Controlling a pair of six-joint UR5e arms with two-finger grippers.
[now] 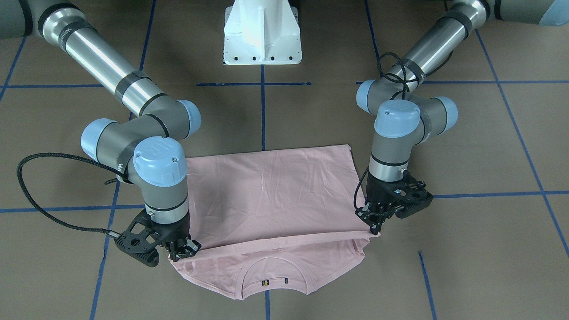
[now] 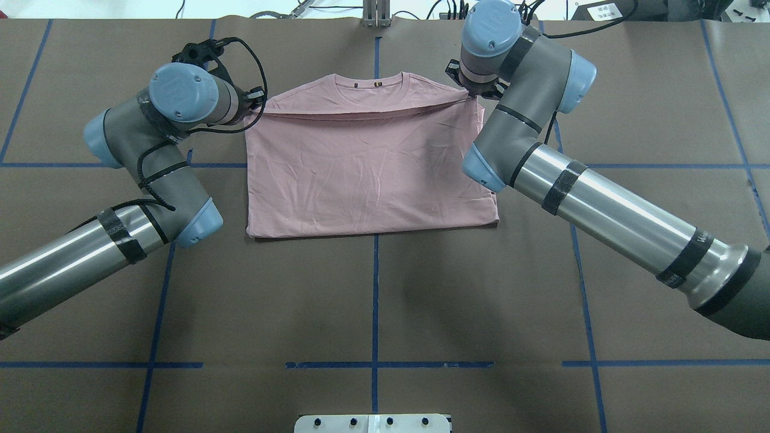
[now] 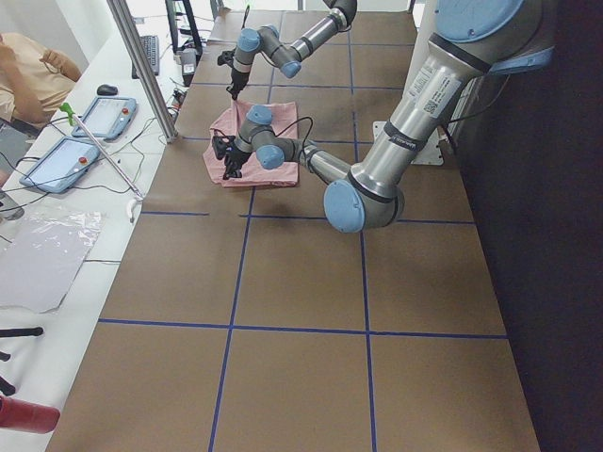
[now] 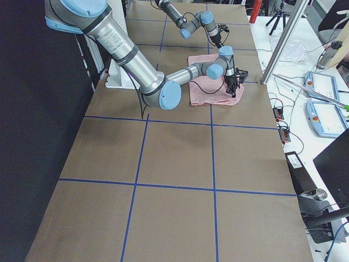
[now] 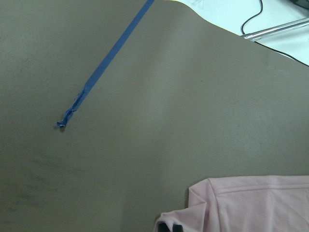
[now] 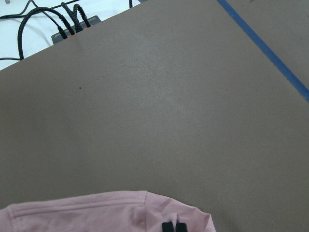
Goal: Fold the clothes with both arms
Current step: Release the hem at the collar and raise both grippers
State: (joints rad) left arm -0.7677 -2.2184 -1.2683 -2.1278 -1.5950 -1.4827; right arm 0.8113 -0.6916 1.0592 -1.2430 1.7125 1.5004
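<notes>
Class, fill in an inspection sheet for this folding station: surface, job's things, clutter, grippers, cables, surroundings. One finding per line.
Surface: brown paper-covered table, blue tape grid.
Job's things: light pink T-shirt, folded over, collar uncovered.
Clutter: nothing seen.
Grippers: left gripper and right gripper each shut on a corner of the top layer.
Cables: black braided cable loops off the right wrist.
Surroundings: white pedestal base; grey tablets on a white side bench.

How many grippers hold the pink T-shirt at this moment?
2. The left gripper pinches one end of the folded-over edge of the T-shirt; the right gripper pinches the other end.
</notes>
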